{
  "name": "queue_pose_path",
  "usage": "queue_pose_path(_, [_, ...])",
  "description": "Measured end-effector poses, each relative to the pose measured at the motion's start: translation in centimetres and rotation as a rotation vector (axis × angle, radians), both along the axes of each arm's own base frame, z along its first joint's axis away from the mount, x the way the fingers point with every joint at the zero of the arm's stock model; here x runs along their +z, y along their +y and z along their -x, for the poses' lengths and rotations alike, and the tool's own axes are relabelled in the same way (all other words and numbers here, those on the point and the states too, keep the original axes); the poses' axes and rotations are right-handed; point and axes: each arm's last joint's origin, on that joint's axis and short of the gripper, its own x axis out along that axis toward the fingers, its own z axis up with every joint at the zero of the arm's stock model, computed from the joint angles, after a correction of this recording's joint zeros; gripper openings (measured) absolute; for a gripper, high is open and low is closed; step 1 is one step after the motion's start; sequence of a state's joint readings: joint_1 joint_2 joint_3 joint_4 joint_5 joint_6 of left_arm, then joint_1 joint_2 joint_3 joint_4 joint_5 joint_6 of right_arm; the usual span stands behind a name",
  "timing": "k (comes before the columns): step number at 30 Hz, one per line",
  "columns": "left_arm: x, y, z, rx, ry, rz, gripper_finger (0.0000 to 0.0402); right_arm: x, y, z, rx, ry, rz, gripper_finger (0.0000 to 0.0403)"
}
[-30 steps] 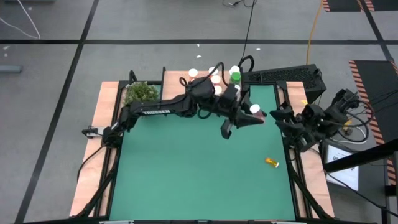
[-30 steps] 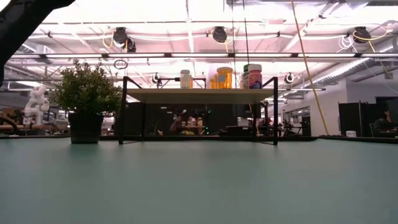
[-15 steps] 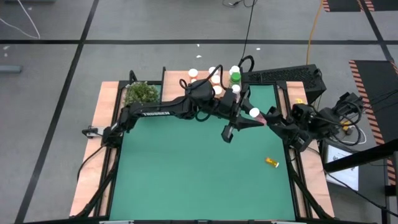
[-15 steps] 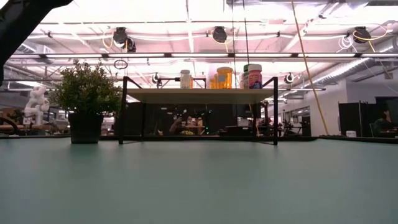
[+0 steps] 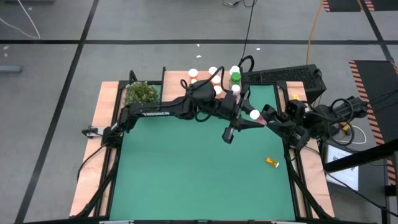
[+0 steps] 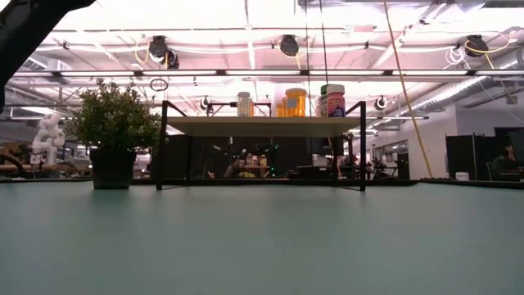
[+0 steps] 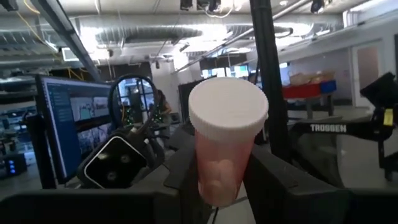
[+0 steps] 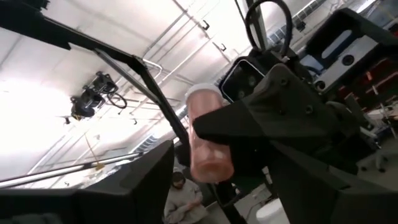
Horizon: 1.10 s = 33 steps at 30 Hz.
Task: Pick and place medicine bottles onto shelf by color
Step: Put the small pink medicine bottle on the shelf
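My left gripper [image 5: 252, 119] hangs above the green mat's right part, shut on a pink medicine bottle [image 7: 227, 143] with a white cap. My right gripper [image 5: 272, 117] is open just to the right of that bottle. In the right wrist view its fingers stand on either side of the bottle [image 8: 208, 146], apart from it. The shelf [image 6: 262, 124] stands on thin black legs at the far edge. It carries a white bottle [image 6: 244, 104], an orange one [image 6: 295, 102] and a green-capped one [image 6: 332, 100]. An orange bottle [image 5: 272, 162] lies on its side on the mat, near the right edge. My left gripper pinches the pink bottle's lower body [image 7: 217, 186] between its two fingers, which reach out toward the table's right. The white cap [image 7: 228, 109] stands free beyond the fingers. The bottle is lifted clear of the mat, tilted, cap up.
A bushy potted plant [image 5: 140, 93] stands at the far left, beside the shelf. Several white-capped bottles [image 5: 214, 78] crowd the shelf top. A black monitor stands beyond the far right corner. The mat's [image 5: 186, 168] near half is open room.
My right gripper has come toward the table's left, closing in on the pink bottle held by my left gripper. The left gripper and bottle have stayed almost in place.
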State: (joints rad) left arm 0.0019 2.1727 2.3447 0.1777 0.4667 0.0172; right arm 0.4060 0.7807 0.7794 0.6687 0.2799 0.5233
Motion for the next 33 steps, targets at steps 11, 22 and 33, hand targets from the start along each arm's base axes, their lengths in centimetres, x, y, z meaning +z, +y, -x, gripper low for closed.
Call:
queue_pose_path(11, [-0.5, -0.2, -0.2, 0.018, 0.034, -0.049, 0.0113, -0.4, -0.3, 0.0, 0.016, 0.062, 0.009, 0.0178])
queue_pose_path(22, [-0.5, -0.1, -0.2, 0.021, 0.037, -0.043, 0.0114, -0.5, -0.3, 0.0, 0.018, 0.059, 0.049, 0.0099])
queue_pose_path(33, [-0.5, 0.1, -0.2, 0.076, 0.056, 0.012, 0.0135, -0.1, -0.8, 1.1, -0.023, 0.036, 0.093, 0.0088])
